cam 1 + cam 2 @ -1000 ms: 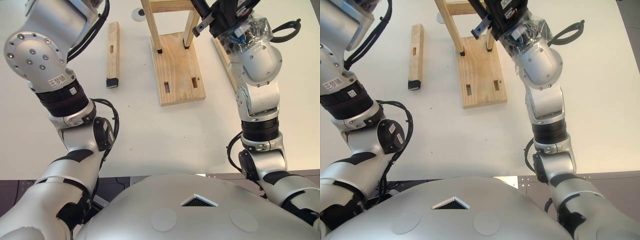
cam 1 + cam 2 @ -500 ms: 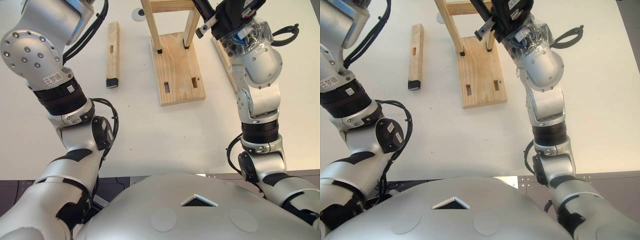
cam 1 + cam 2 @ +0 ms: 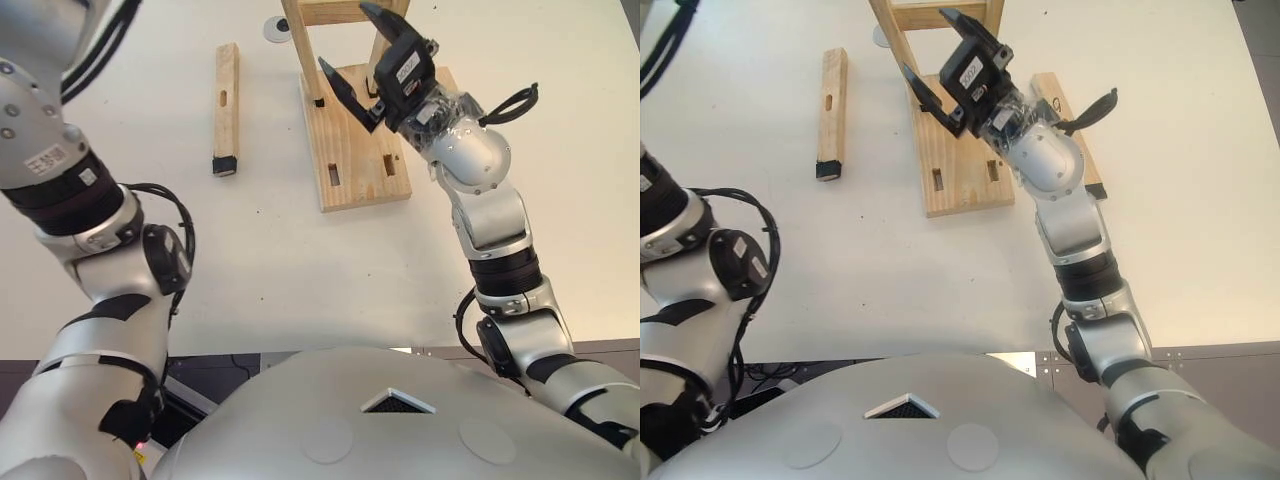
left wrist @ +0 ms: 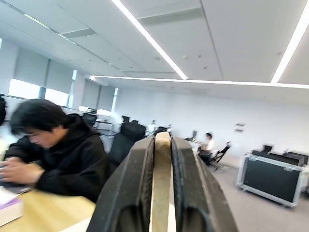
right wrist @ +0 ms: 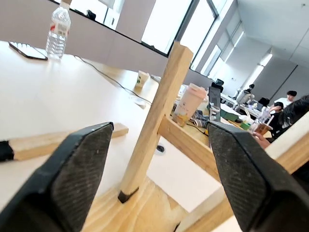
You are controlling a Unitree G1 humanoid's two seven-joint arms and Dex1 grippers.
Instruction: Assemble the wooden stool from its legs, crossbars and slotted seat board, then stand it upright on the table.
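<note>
The slotted seat board (image 3: 352, 150) lies flat on the white table. Two legs (image 3: 304, 50) stand in its far slots, joined by a crossbar (image 3: 335, 10). My right gripper (image 3: 342, 36) hovers open above the board's far end, fingers spread beside the nearer standing leg (image 5: 154, 116) without touching it. One loose leg (image 3: 226, 100) lies to the left of the board, another (image 3: 1076, 140) to its right, beside my right forearm. In the left wrist view, my left gripper (image 4: 162, 142) is shut on a pale wooden piece (image 4: 161, 193).
A small white disc (image 3: 277, 29) lies on the table behind the board. The right wrist view shows a water bottle (image 5: 59, 26), a phone (image 5: 28, 49) and a cup (image 5: 190, 104) farther back. Bare tabletop (image 3: 300, 270) spreads in front of the board.
My right gripper has come back toward me and to the left and now spreads open over the board. The left arm has shifted left.
</note>
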